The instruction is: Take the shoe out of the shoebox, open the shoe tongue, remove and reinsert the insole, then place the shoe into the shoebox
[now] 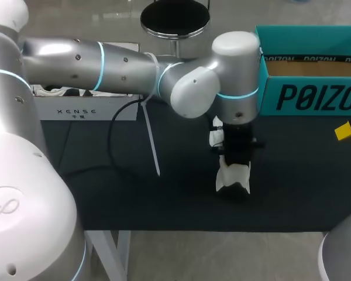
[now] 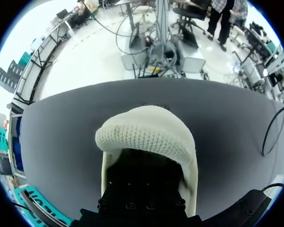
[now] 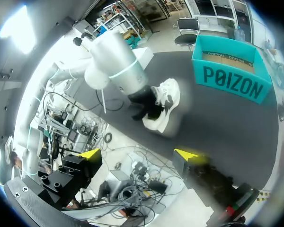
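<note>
A white shoe (image 1: 233,179) with black trim lies on the dark table mat, left of the teal shoebox (image 1: 307,88). My left arm reaches across from the left, and its gripper (image 1: 237,159) points straight down into the shoe's opening. In the left wrist view the black gripper body (image 2: 142,191) sits inside the shoe behind a rounded white knit edge (image 2: 146,135). The fingertips are hidden, so whether they hold anything does not show. My right gripper (image 3: 139,156) hangs open and empty off to the right, well apart from the shoe (image 3: 164,105) and the shoebox (image 3: 232,75). One of its yellow fingertips (image 1: 345,131) shows in the head view.
A white carton (image 1: 85,109) stands at the back left. A white strap (image 1: 151,139) and a black cable (image 1: 113,136) hang from the left arm over the mat. The table's front edge (image 1: 181,229) runs just below the shoe. The shoebox is open, showing its brown floor (image 1: 313,68).
</note>
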Tool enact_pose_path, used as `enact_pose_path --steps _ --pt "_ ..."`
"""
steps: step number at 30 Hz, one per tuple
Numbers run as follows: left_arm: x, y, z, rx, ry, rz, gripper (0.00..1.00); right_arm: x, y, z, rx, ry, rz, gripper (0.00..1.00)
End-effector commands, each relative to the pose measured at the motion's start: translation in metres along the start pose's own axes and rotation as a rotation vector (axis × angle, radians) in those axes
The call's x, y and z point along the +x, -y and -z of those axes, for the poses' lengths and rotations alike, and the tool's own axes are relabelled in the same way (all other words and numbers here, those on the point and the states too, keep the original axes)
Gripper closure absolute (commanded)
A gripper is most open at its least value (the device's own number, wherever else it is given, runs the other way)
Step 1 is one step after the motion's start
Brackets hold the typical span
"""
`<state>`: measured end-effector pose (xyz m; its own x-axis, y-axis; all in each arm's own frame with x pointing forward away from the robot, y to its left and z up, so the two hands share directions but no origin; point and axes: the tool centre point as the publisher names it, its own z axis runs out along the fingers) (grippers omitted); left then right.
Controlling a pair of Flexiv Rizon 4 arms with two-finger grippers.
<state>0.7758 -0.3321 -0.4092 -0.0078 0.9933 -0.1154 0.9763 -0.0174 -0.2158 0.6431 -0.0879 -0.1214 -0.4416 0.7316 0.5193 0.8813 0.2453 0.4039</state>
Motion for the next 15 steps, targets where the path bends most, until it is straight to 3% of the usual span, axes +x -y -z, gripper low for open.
enact_pose_path --steps 1,9,15 --pt "0.001 -0.003 0.014 -0.021 -0.008 -0.003 1.0 0.002 0.007 0.0 -0.012 0.005 -0.001 0.0" --pt "-0.005 -0.007 0.045 -0.071 0.005 -0.012 1.0 0.002 0.007 0.0 -0.012 0.005 -0.001 0.0" --pt "-0.01 -0.003 0.032 -0.068 0.017 -0.021 1.0 0.002 0.007 0.0 -0.012 0.005 -0.001 0.0"
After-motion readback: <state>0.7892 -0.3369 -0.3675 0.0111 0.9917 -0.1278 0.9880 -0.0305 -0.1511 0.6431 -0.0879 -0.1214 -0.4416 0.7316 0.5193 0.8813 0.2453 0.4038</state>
